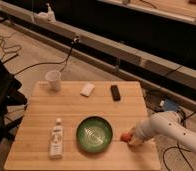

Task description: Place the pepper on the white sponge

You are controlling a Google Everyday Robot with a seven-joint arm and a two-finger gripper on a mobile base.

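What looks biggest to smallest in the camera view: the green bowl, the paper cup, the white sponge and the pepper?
1. green bowl
2. paper cup
3. white sponge
4. pepper: partly hidden by the tool shut on it at the table's front right, so sponge versus pepper is unsure.

A light wooden square table (41, 110) carries everything. At its back left corner stands a white paper cup (53, 79). To the right of the cup, along the back edge, lies a white rectangular sponge (87, 89). Further right, apart from it, lies a black rectangular block (115, 92). Near the front left is a clear plastic bottle (56, 139). Right of the bottle, at front centre, sits a round green bowl (84, 128). Just beside the bowl's right rim is a red-orange tapered pepper (125, 136), well apart from the sponge. A white robot arm (166, 127) reaches in from the right over the table's front right corner. Its gripper (132, 140) is at the pepper's right side, clamped onto it.
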